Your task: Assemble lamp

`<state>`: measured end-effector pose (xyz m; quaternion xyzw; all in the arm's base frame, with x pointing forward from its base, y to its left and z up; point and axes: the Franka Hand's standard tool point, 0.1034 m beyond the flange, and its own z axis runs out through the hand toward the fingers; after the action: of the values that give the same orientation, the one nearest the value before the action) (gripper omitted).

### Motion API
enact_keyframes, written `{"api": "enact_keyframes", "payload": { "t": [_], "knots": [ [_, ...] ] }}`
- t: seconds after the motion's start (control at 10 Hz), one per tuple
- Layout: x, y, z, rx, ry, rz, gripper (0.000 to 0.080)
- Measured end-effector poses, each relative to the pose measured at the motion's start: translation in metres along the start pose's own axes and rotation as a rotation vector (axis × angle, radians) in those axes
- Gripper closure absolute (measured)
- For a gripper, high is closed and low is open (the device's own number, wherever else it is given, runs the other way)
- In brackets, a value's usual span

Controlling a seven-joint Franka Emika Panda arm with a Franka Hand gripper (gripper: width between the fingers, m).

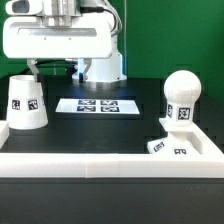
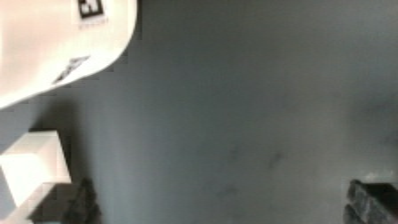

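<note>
1. Seemingly the lamp is only part built. In the exterior view the bulb (image 1: 181, 97) stands upright on the base (image 1: 185, 146), at the exterior view's right of the black bench (image 1: 130, 125).
2. Whether the bulb is fully seated cannot be told from this view.
3. The shade (image 1: 25, 102) stands apart on the bench at the exterior view's left, wide end down, not yet on the bulb. I judge that fitting it is the main step left.
4. The marker board (image 1: 98, 105) lies flat between shade and bulb, nearer the middle, touching neither.
5. A white wall (image 1: 100, 160) runs along the near edge of the bench and turns up both sides, close to the base and the shade.
6. The arm hangs in front of the shade; its tool is clearly visible in this view.
7. Open bench lies between the shade and the base, so a carry across looks unobstructed apart from the flat board.
8. In the wrist view the shade (image 2: 63, 45) fills one corner, with bare bench (image 2: 231, 120) across the rest.
9. Two dark fingertips (image 2: 63, 203) show at opposite sides, far apart with nothing between: the tool (image 2: 214, 205) is spread and holds nothing.
</note>
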<state>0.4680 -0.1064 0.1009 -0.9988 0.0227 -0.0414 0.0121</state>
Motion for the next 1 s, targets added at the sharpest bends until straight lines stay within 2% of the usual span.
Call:
{"api": "enact_keyframes", "payload": {
  "t": [0.3, 0.5, 1.0],
  "knots": [
    [-0.038, 0.017, -0.009, -0.001, -0.001, -0.012, 0.01],
    [-0.048, 0.022, -0.009, -0.001, -0.006, -0.011, 0.01],
    [-0.05, 0.027, 0.01, -0.009, -0.039, -0.038, 0.01]
  ]
}}
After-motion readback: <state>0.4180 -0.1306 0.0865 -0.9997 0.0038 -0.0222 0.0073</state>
